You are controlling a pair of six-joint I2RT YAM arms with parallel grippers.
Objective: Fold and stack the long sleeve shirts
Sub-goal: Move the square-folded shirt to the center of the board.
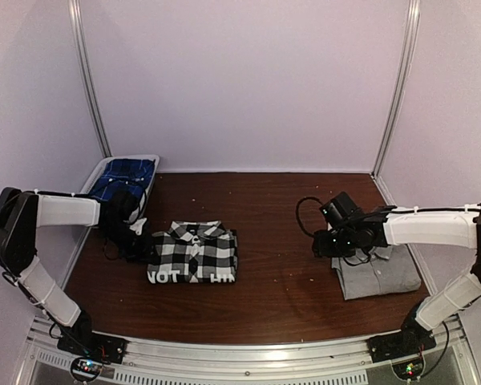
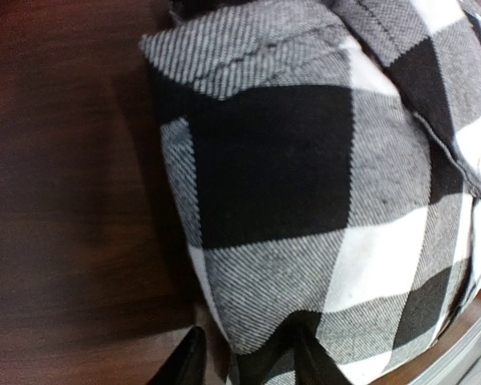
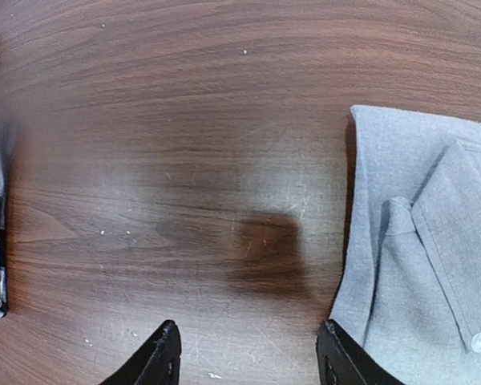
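Observation:
The black-and-white check flannel shirt (image 1: pixel 194 253) lies folded left of the table's middle, its lettered black band along the near edge. It fills the left wrist view (image 2: pixel 305 176). My left gripper (image 1: pixel 141 245) is at its left edge, jaws apart, and a corner of the check cloth lies between the fingertips (image 2: pixel 183 362). The grey collared shirt (image 1: pixel 377 271) lies folded at the right and shows in the right wrist view (image 3: pixel 421 257). My right gripper (image 1: pixel 324 245) is open and empty over bare wood (image 3: pixel 248 365), just left of the grey shirt's edge.
A pale bin (image 1: pixel 96 172) holding a blue check cloth (image 1: pixel 125 178) stands at the back left corner. A black cable (image 1: pixel 303 210) loops behind the right wrist. White walls close the back and sides. The wooden table (image 1: pixel 280 200) shows scattered small crumbs.

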